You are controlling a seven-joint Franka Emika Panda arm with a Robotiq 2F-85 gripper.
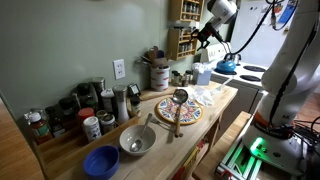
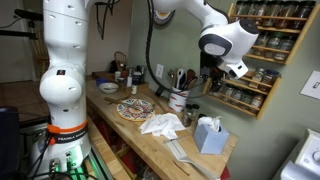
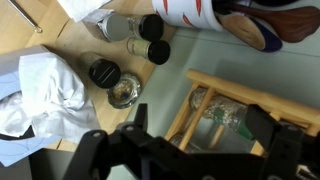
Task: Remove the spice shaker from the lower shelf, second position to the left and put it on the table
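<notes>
While the hand [image 3: 190, 155] hangs with its two dark fingers [image 3: 97, 150] spread wide and nothing clamped between them, the spice shaker [image 3: 220, 117] stands on the lower shelf [image 3: 245, 100]: a clear glass jar behind the shelf's wooden rail, at 12 o'clock from the hand in the wrist view, clear of both fingers.

Wall rack [image 2: 262, 50]: brown wood, tiers of small jars. In both exterior views the hand sits just in front of the lower shelf, at the end nearer the utensil crock [image 2: 178, 100]. Which jar is second in the row cannot be told there.

Tabletop [image 1: 160, 145]: long, light wood, below the rack.

Wrist view, 10 o'clock of the spice shaker: three black-capped shakers [image 3: 157, 52] and a small glass jar [image 3: 122, 95], close together on the tabletop. At 9 o'clock: crumpled white cloth [image 3: 40, 90].

In an exterior view, along the tabletop: patterned plate [image 1: 178, 112] with a ladle [image 1: 180, 98] across it, white bowl [image 1: 137, 140] at its 7 o'clock, blue bowl [image 1: 100, 160] beyond that at 7 o'clock.

Blue tissue box [image 2: 208, 135]: at 6 o'clock of the hand.

Blue kettle [image 1: 228, 66]: on the white stove [image 1: 250, 75], at 4 o'clock of the rack.
</notes>
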